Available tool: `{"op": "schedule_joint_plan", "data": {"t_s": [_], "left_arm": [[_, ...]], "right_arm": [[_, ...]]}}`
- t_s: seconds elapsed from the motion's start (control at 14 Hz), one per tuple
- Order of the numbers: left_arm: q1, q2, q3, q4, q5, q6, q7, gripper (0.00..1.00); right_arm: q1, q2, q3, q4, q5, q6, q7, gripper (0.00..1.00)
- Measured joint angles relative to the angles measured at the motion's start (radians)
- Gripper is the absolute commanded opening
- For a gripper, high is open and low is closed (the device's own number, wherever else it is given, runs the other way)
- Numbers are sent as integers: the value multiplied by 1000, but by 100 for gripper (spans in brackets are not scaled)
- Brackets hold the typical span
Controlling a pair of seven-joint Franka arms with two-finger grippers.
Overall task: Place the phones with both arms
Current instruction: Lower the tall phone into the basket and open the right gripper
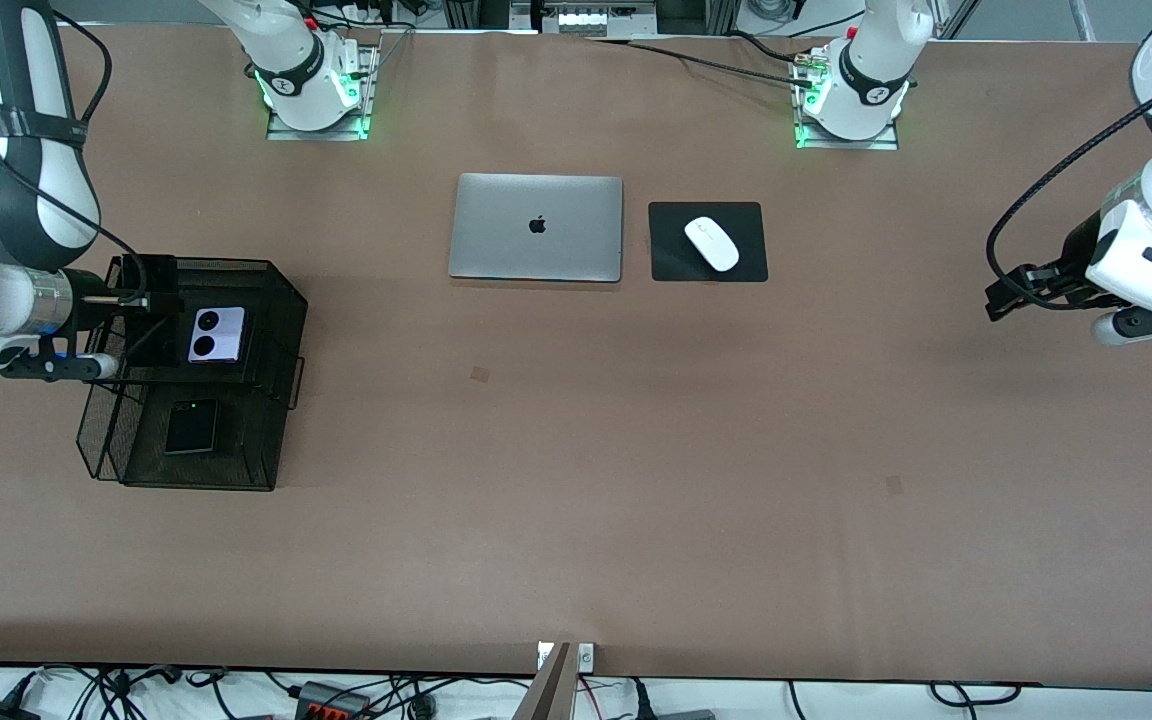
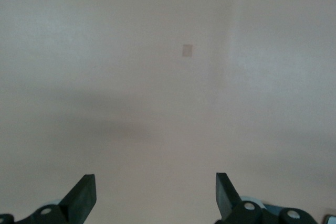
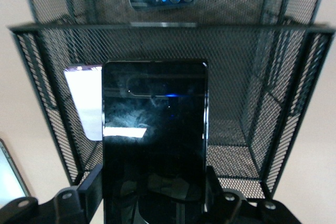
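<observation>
While clamped on a glossy black slab (image 3: 154,140), right gripper (image 3: 152,203) overhangs mesh tray (image 3: 273,119).

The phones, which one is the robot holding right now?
The long black slab phone. The right gripper is shut on it over the mesh basket. The lilac phone and small black phone lie in the basket.

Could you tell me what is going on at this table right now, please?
The right gripper is shut on a long black phone and holds it over the upper tier of a black mesh tray at the right arm's end of the table. A lilac phone already lies in that tier, and a small black phone lies in the lower tier, nearer the front camera. The left gripper waits open over bare table. A silver laptop and a white mouse on its pad sit untouched.
</observation>
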Motion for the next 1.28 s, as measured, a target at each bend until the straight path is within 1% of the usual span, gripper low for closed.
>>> {"op": "schedule_joint_plan", "data": {"t_s": [0.14, 0.29, 0.57, 0.64, 0.78, 0.86, 0.93, 1.0, 1.07, 1.28], "left_arm": [[0, 22, 1, 33, -1, -32, 105, 100], [1, 40, 2, 40, -1, -37, 180, 100], [4, 52, 5, 44, -1, -38, 214, 100], [4, 52, 5, 44, -1, -39, 217, 100], [4, 52, 5, 44, -1, -42, 217, 100], [4, 52, 5, 44, -1, -42, 218, 100], [4, 52, 5, 44, -1, -43, 219, 100], [4, 52, 5, 44, -1, -43, 220, 100], [5, 52, 5, 44, -1, -43, 220, 100], [9, 52, 5, 44, -2, -44, 221, 100]], "right_arm": [[-5, 8, 1, -21, -15, 1, 0, 27], [-16, 20, 1, -26, -29, 17, 0, 27], [-36, 44, 1, -26, -64, 89, -14, 28], [-42, 51, 1, -26, -65, 100, -24, 30], [-51, 64, 1, -26, -66, 122, -33, 44], [-52, 70, 1, -26, -66, 127, -34, 48], [-52, 73, 1, -26, -66, 130, -34, 55], [-52, 76, 1, -26, -66, 137, -34, 68], [-52, 79, 2, -26, -66, 144, -34, 100], [-52, 90, 4, -25, -66, 157, -33, 100]]}}
